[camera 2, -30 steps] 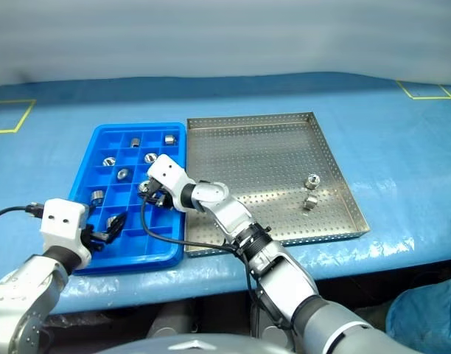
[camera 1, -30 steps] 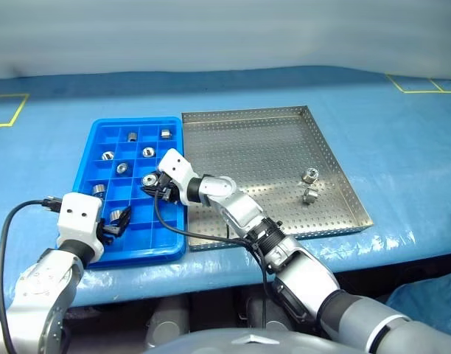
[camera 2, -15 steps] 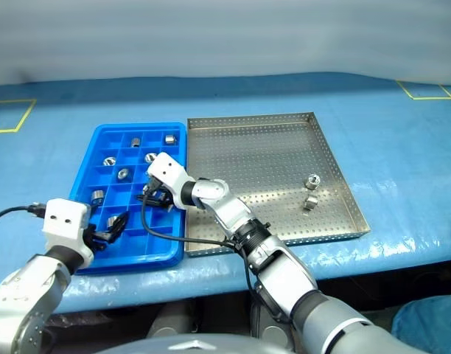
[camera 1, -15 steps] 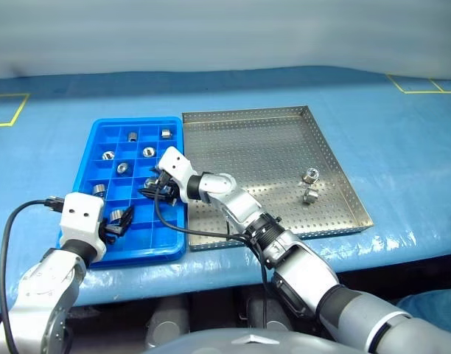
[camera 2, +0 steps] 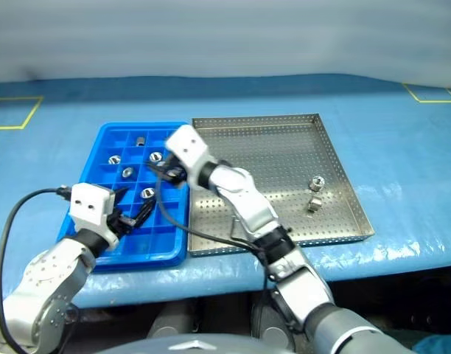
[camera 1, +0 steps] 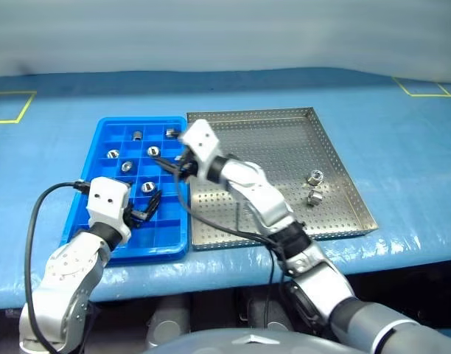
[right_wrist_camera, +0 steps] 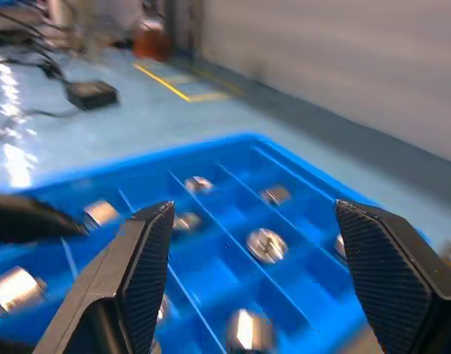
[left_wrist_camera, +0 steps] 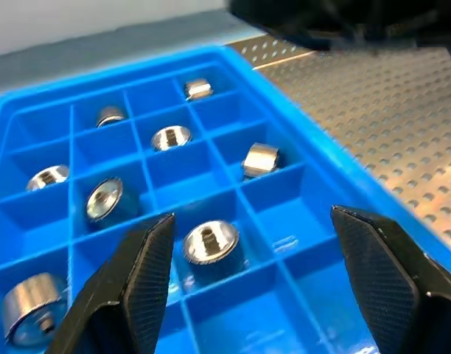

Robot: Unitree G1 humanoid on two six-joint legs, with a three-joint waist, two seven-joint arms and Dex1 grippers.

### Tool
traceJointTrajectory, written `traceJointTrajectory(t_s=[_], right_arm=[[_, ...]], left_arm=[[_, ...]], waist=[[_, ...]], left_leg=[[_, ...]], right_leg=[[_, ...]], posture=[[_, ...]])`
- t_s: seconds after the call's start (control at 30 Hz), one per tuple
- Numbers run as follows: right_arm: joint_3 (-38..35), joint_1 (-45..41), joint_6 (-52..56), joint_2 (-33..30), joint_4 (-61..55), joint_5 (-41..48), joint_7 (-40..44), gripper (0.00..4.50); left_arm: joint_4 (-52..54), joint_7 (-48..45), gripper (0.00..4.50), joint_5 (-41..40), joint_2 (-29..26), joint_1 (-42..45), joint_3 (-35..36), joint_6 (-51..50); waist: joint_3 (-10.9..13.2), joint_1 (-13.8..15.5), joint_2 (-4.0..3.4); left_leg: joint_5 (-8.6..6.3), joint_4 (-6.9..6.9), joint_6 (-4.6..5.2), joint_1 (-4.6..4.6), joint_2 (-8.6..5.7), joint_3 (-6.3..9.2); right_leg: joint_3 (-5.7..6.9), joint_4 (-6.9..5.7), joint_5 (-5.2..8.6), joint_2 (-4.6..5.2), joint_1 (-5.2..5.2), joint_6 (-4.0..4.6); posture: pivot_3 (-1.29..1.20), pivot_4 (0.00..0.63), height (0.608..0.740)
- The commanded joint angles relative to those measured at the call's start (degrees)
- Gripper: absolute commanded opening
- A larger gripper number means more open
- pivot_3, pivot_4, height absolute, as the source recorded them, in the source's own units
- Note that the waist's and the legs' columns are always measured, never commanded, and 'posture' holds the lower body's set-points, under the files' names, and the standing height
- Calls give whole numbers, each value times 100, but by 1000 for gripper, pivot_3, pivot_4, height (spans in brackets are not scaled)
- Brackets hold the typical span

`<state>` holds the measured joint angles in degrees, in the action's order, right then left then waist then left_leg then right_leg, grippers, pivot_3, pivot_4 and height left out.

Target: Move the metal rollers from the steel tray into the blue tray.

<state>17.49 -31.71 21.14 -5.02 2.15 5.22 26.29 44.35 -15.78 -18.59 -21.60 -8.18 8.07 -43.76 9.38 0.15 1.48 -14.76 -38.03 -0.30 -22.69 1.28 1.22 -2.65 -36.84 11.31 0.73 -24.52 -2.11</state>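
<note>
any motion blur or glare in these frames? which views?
Right wrist view: smeared throughout, the blue tray and the background soft. Left eye view: the right hand and its white wrist housing are streaked, the rest sharp. Left wrist view: crisp on the metal rollers, bright highlights on their tops; the dark shape along the top edge is blurred. Steel tray: even sheen, no blown-out glare.
</note>
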Motion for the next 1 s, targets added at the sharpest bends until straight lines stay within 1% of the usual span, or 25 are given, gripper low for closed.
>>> traceJointTrajectory(t_s=[0.03,0.13,0.17,0.27,0.4,0.63,1.0], right_arm=[[-515,462,821,-567,-1213,-154,-263,3657],[-766,883,1433,-1085,-1922,-308,-414,3657],[-813,986,1550,-1241,-2058,-418,-484,3657],[-1035,1203,1873,-1426,-2072,-676,-865,3657],[-1168,1432,2360,-1434,-2048,-936,-1270,3657],[-1201,1787,2923,-1233,-2279,-1114,-1655,3657],[-1497,1958,3159,-1008,-2322,-1250,-2126,3657]], left_arm=[[-52,-197,3661,-159,63,312,-300,210],[-248,-324,3661,-217,100,546,-485,278],[-317,-351,3661,-205,104,612,-543,289],[-518,-379,3661,-176,116,796,-700,323],[-630,-434,3661,-174,61,925,-837,323],[-596,-477,3661,-213,30,915,-852,284],[-590,-460,3661,-201,37,896,-927,257]], waist=[[3,-40,-5],[6,-204,-13],[6,-257,-12],[4,-381,-14],[4,-483,-15],[4,-510,-14],[4,-517,-14]], left_leg=[[0,-2,1,-1,-2,-6],[0,0,1,5,8,-24],[0,2,1,9,13,-24],[0,6,1,18,26,-19],[0,5,2,20,29,-27],[-1,2,3,17,24,-53],[-1,-7,4,20,23,-77]], right_leg=[[-3,0,2,2,-2,3],[-15,-4,3,-9,-8,-2],[-19,-7,8,-19,-8,-19],[-21,-17,9,-38,-6,-32],[-34,-20,7,-45,-9,-34],[-58,-8,-4,-41,-12,-54],[-82,-8,-2,-41,-14,-51]], posture=[[-23,150,740],[-56,150,740],[-81,150,740],[-100,150,740],[-115,150,740],[-111,150,740],[-113,150,740]])
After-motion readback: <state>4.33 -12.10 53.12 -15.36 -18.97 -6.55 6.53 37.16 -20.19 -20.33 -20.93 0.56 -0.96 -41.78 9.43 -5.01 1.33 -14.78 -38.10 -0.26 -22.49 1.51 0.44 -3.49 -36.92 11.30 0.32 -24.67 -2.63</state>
